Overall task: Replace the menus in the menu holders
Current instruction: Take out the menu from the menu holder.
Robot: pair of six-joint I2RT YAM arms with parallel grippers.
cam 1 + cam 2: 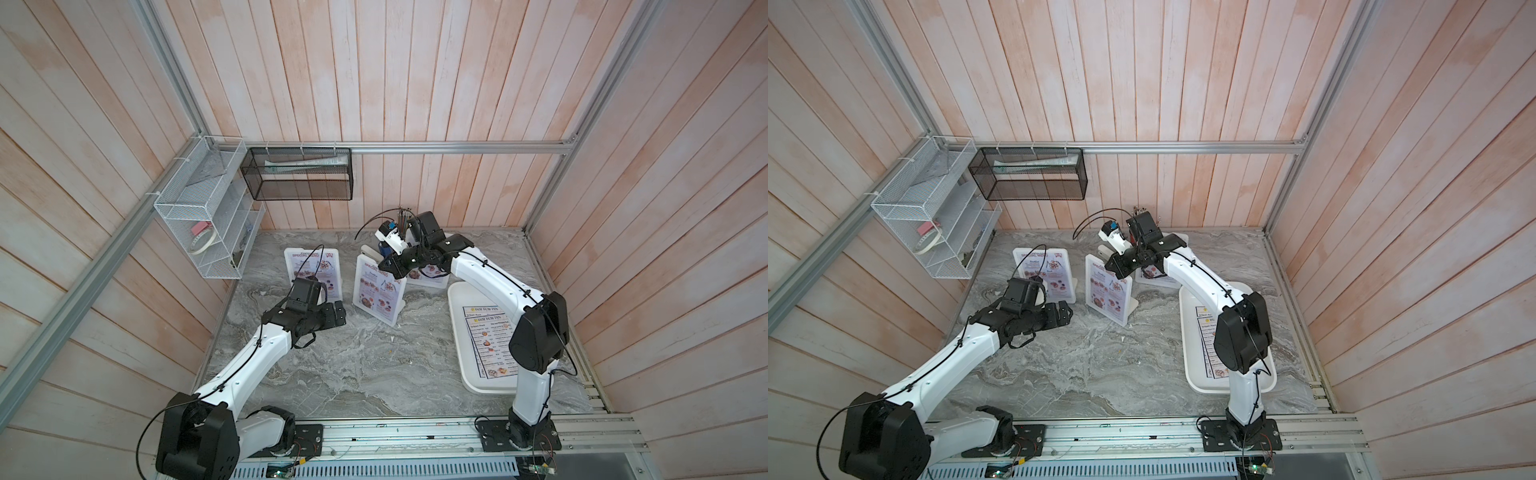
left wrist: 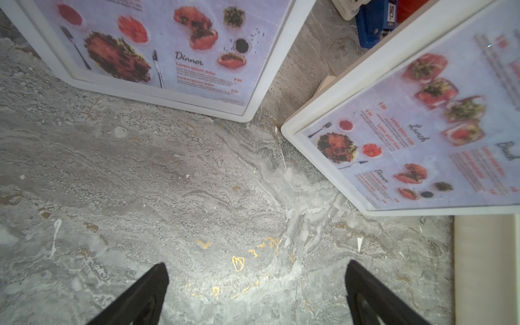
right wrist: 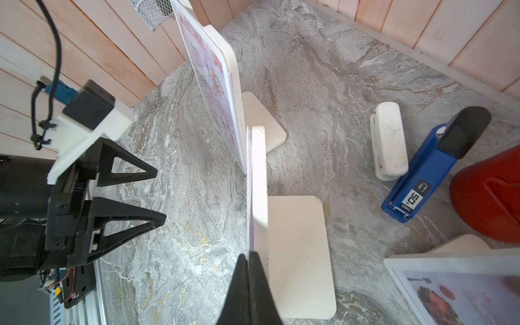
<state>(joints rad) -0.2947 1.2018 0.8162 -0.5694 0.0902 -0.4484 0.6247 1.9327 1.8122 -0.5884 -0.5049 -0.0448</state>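
Right end effector [image 3: 248, 270] pinches the top edge of the middle menu [image 1: 376, 291], which reads "Lunch" and "Dinner". Left end effector [image 2: 256, 264] is spread wide above the table [image 1: 353, 365]. Sheets [image 1: 490, 336] at the right read "DIM SUM INN".

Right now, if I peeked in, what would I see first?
The right hand pinches the top of the red-headed menu in the middle menu holder, at the back of the marble table. The left hand hangs open beside it. Black-headed menus lie in a white tray by the right arm.
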